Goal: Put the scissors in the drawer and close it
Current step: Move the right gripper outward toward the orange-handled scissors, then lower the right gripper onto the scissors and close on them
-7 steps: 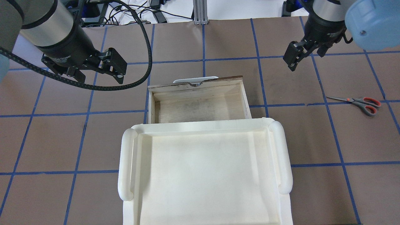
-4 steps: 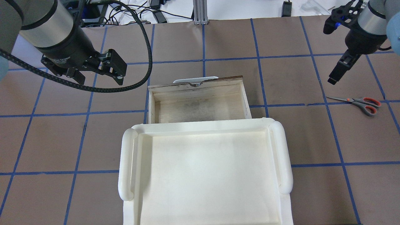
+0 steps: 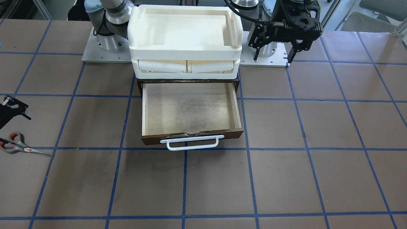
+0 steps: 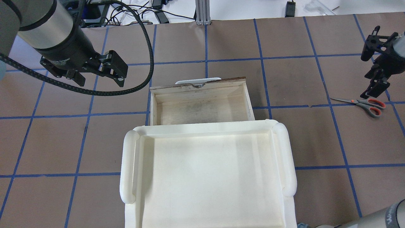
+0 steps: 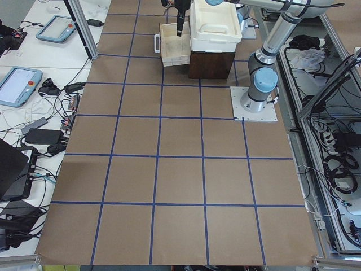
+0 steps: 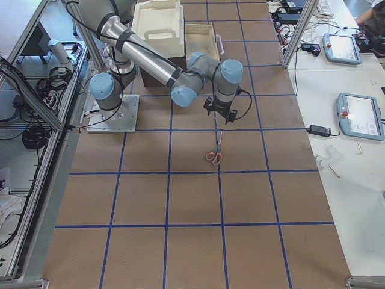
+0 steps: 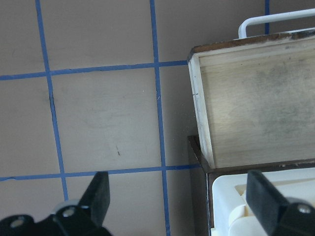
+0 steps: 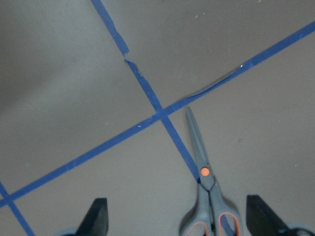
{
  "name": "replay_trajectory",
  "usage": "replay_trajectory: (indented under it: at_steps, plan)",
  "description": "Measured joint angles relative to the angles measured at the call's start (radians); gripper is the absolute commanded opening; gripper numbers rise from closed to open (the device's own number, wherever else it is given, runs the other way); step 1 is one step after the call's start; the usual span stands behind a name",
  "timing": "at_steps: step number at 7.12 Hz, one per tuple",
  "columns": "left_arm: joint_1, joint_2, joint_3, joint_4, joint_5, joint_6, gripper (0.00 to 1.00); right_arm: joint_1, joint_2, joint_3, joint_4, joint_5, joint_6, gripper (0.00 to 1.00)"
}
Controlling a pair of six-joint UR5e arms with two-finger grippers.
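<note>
The overhead camera looks down from behind the cream tray unit, while the front-facing one looks steeply down from the handle side of the drawer; both share the open drawer. The two side cameras stand high and far off at opposite ends of the table, the drawer small near their top edges. The left wrist camera hangs close over a drawer corner, the right one even closer over the scissors, well aside of the drawer.
</note>
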Motion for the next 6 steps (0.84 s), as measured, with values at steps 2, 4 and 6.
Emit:
replay_trajectory:
  at_steps: [2,4,6]
  plan:
    - [0.0,0.004,-0.002,-0.007,0.001,0.0,1.0,-0.023,0.076,0.008,-0.132,-0.004,-0.158,1.0]
    - [-0.002,0.005,-0.003,-0.01,-0.001,0.0,1.0,-0.028,0.135,0.034,-0.217,0.002,-0.255,0.98]
    - [-0.004,0.002,-0.003,-0.009,-0.009,-0.002,1.0,-0.03,0.153,0.044,-0.241,0.003,-0.291,0.93]
